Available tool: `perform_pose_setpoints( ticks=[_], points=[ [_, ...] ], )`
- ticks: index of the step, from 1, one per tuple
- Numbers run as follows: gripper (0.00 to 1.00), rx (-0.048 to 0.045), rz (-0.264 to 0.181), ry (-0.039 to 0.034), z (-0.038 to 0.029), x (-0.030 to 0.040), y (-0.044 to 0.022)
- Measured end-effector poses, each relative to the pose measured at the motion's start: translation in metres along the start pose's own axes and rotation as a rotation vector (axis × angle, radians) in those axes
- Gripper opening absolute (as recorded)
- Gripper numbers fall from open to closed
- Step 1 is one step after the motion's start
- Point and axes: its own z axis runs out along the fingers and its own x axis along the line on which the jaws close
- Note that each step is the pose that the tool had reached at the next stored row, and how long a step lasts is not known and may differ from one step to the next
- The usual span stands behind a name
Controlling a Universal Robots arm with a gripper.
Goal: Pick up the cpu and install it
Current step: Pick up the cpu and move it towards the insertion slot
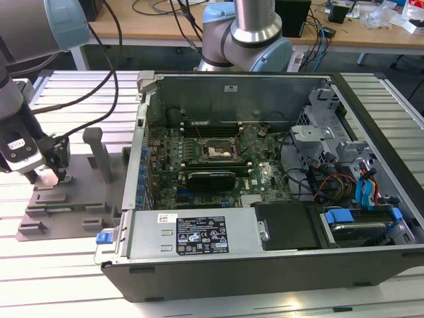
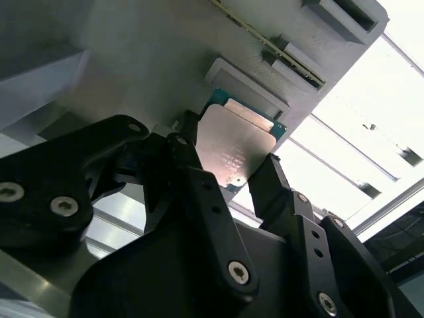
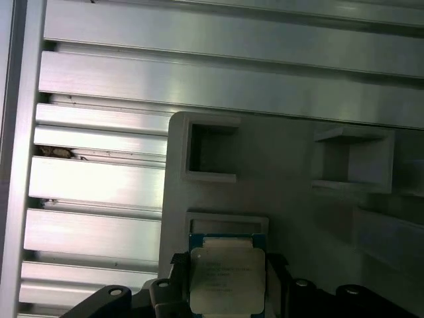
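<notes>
At the exterior view's left, the gripper (image 1: 48, 174) hangs low over a grey holder (image 1: 73, 191). In both wrist views its black fingers (image 2: 192, 173) flank the cpu (image 2: 238, 149) at the holder's recess, apparently pinching its edges. Rightward sits the open computer case (image 1: 265, 268) with its motherboard socket (image 1: 218, 152).

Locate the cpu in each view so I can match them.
Exterior view: hidden beneath the tool, over the grey fixture, exterior view's left.
Second wrist view: cpu between the tool's fingers.
First wrist view: cpu beside the fixture's square recess.
Shared landmark: the grey fixture.
</notes>
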Motion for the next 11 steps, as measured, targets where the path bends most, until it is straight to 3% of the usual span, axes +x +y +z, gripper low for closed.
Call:
perform_pose_setpoints(
  ticks=[5, 11],
  points=[
    [0.55, 0.0001, 0.000, 0.0003, -0.0040, 0.0000, 0.0000],
    [0.55, 0.0001, 0.000, 0.0002, -0.0131, -0.0002, 0.0000]
  ],
)
